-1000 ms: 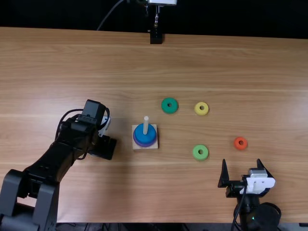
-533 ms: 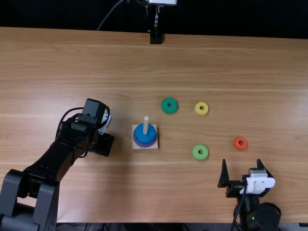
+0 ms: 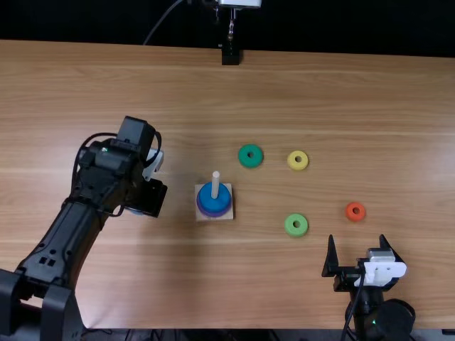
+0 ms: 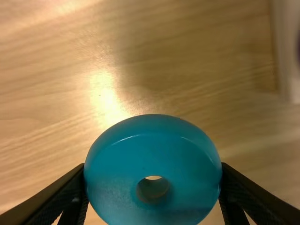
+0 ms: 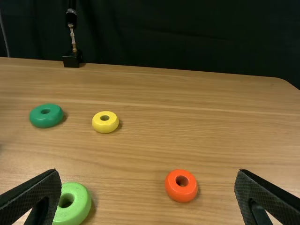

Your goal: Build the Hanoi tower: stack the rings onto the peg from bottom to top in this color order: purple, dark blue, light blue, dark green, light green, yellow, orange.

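Left arm (image 3: 65, 238) stretched forward, left gripper (image 3: 151, 197) clamped — right gripper (image 3: 357, 238) spread wide

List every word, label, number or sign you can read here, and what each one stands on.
None can be read. The light blue ring in the left pincer shows a plain surface, as do the dark green ring, yellow ring, light green ring and orange ring.
Any marking on the white part of the right pincer is too small to read.
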{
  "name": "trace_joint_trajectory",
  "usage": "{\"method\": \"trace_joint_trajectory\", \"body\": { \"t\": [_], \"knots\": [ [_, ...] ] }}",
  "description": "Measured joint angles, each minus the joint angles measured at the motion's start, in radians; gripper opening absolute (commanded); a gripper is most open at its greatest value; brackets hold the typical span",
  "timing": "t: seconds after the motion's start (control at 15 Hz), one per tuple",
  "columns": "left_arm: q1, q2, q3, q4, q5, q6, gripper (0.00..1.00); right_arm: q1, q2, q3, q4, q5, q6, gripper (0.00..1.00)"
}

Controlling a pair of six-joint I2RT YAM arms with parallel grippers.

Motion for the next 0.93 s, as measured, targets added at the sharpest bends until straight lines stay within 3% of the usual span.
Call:
{"method": "trace_joint_trajectory", "body": {
  "t": [0.2,0.47,0.73,0.93],
  "knots": [
    [0.0,0.0,0.201,-0.24,0.027,-0.016,0.0,0.0,0.0,0.0,0.0,0.0,0.0,1.0],
    [-0.002,0.018,0.444,-0.399,0.037,-0.045,0.0,0.0,0.0,0.0,0.0,0.0,0.0,1.0],
    [-0.114,0.111,0.583,-0.399,0.049,-0.116,0.0,0.0,0.0,0.0,0.0,0.0,0.0,1.0],
    [-0.156,0.128,0.602,-0.392,0.051,-0.157,0.0,0.0,0.0,0.0,0.0,0.0,0.0,1.0]
  ]
}}
